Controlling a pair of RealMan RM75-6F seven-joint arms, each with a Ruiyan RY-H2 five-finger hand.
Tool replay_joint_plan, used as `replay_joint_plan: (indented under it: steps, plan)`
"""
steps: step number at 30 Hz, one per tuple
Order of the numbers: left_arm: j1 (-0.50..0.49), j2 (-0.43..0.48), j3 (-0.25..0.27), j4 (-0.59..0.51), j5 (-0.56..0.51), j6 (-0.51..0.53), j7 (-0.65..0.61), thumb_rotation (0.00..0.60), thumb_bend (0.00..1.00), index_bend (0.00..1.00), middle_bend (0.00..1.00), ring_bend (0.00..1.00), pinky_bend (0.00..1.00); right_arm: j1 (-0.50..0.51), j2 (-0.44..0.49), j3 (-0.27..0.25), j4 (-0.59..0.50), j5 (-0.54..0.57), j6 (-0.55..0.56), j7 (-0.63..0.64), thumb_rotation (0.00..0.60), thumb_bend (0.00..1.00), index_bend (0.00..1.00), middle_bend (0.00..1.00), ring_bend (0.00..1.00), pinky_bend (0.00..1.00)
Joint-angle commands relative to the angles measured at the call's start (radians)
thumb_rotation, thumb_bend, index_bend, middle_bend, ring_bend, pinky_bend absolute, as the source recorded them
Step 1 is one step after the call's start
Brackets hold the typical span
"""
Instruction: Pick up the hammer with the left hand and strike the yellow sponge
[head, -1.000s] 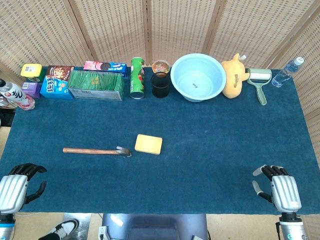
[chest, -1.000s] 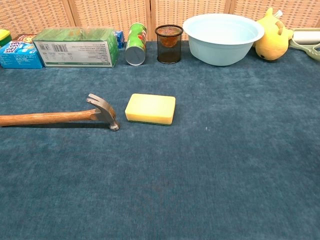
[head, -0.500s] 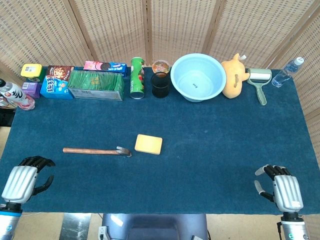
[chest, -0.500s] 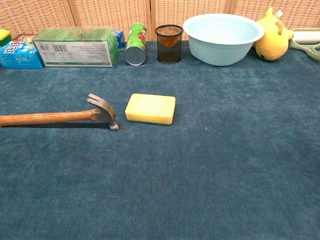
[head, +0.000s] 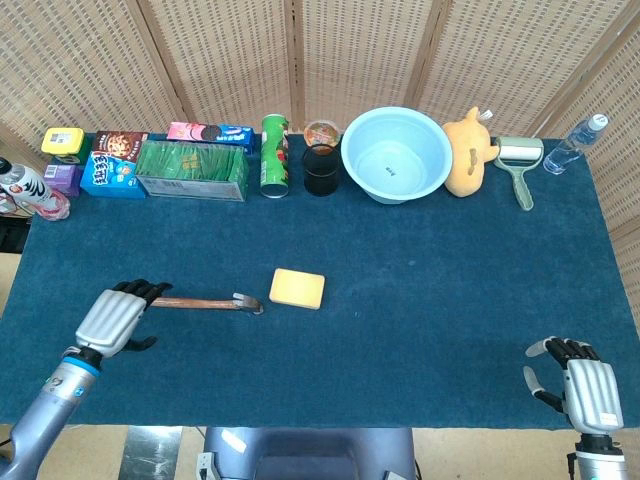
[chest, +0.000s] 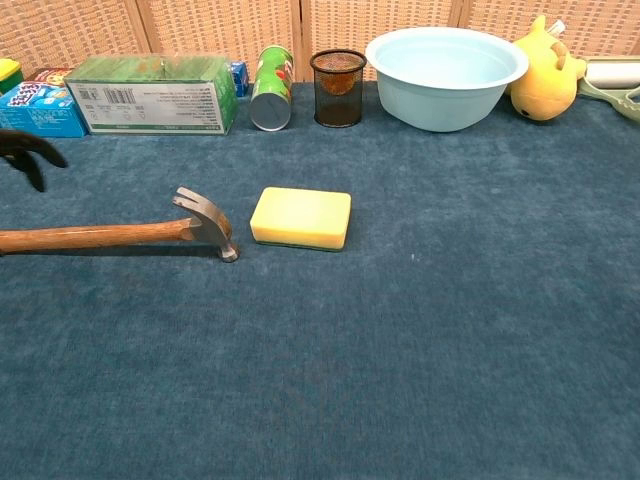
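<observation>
Head view: left robot hand (head: 115, 316) has moved in from the near-left worktop edge over the last second and now sits over the butt end of the wooden-handled steel claw hammer (head: 205, 302), fingers spread, nothing gripped yet; can't tell if they touch the handle. Hammer lies flat on the blue felt worktop (head: 420, 300), head pointing away to that hand's right, just beside the yellow rectangular sponge (head: 297, 288), small gap between them. Right robot hand (head: 585, 388) is parked at the near-right edge, fingers apart, empty, well apart from both. Chest view: only dark fingertips (chest: 25, 152) of the left robot hand show at the left margin, above the handle; hammer and sponge unmoved. Reach about done, closing on the handle looks next.
</observation>
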Motion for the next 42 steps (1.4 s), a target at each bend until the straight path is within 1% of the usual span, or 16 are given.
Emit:
replay_joint_plan:
  steps: [1, 5, 8, 11, 15, 19, 29, 31, 34, 37, 39, 42]
  plan:
    - [-0.058, -0.073, -0.030, 0.056, -0.054, -0.043, 0.045, 0.600, 0.21, 0.17, 0.29, 0.20, 0.25, -0.003, 0.003, 0.001, 0.001, 0.004, 0.001, 0.000, 0.600, 0.37, 0.49, 0.48, 0.43, 0.34]
    - [-0.086, -0.136, -0.037, 0.103, -0.080, -0.049, 0.072, 0.600, 0.22, 0.16, 0.29, 0.20, 0.26, -0.007, 0.004, 0.003, 0.004, 0.007, 0.005, 0.003, 0.600, 0.37, 0.49, 0.48, 0.43, 0.34]
    - [-0.115, -0.209, -0.046, 0.153, -0.114, -0.059, 0.077, 0.600, 0.24, 0.17, 0.29, 0.20, 0.29, -0.008, 0.005, 0.005, 0.006, 0.008, 0.006, 0.006, 0.600, 0.37, 0.49, 0.48, 0.43, 0.34]
    - [-0.129, -0.245, -0.047, 0.181, -0.125, -0.058, 0.081, 0.600, 0.26, 0.20, 0.29, 0.22, 0.31, -0.010, 0.007, 0.005, 0.007, 0.007, 0.008, 0.008, 0.600, 0.37, 0.49, 0.48, 0.43, 0.34]
    - [-0.145, -0.280, -0.048, 0.207, -0.129, -0.056, 0.073, 0.600, 0.32, 0.24, 0.29, 0.25, 0.33, -0.013, 0.009, 0.006, 0.008, 0.007, 0.013, 0.010, 0.600, 0.37, 0.49, 0.48, 0.43, 0.34]
    - [-0.166, -0.311, -0.049, 0.234, -0.143, -0.067, 0.065, 0.600, 0.33, 0.24, 0.29, 0.26, 0.33, -0.019, 0.012, 0.005, 0.008, 0.006, 0.019, 0.012, 0.600, 0.37, 0.49, 0.48, 0.43, 0.34]
    - [-0.204, -0.362, -0.034, 0.289, -0.161, -0.083, 0.076, 0.600, 0.35, 0.30, 0.34, 0.30, 0.37, -0.034, 0.025, 0.009, -0.010, 0.017, 0.030, 0.005, 0.600, 0.37, 0.49, 0.48, 0.43, 0.34]
    - [-0.211, -0.375, -0.033, 0.306, -0.167, -0.088, 0.073, 0.600, 0.38, 0.32, 0.35, 0.32, 0.38, -0.036, 0.025, 0.010, -0.010, 0.018, 0.031, 0.005, 0.600, 0.37, 0.49, 0.48, 0.43, 0.34]
    - [-0.219, -0.388, -0.032, 0.327, -0.174, -0.093, 0.069, 0.600, 0.44, 0.35, 0.39, 0.36, 0.41, -0.038, 0.027, 0.009, -0.009, 0.019, 0.030, 0.011, 0.600, 0.37, 0.49, 0.48, 0.43, 0.34]
    - [-0.228, -0.393, -0.024, 0.341, -0.178, -0.103, 0.065, 0.600, 0.53, 0.39, 0.44, 0.41, 0.46, -0.041, 0.031, 0.007, -0.020, 0.026, 0.023, 0.019, 0.600, 0.37, 0.49, 0.48, 0.43, 0.34]
    - [-0.231, -0.388, -0.017, 0.333, -0.175, -0.110, 0.062, 0.600, 0.61, 0.44, 0.47, 0.44, 0.49, -0.044, 0.035, 0.006, -0.025, 0.028, 0.022, 0.024, 0.600, 0.37, 0.49, 0.48, 0.43, 0.34]
    - [-0.232, -0.363, -0.004, 0.281, -0.154, -0.116, 0.038, 0.600, 0.64, 0.50, 0.53, 0.50, 0.55, -0.056, 0.038, 0.003, -0.037, 0.032, 0.033, 0.022, 0.600, 0.37, 0.49, 0.48, 0.43, 0.34]
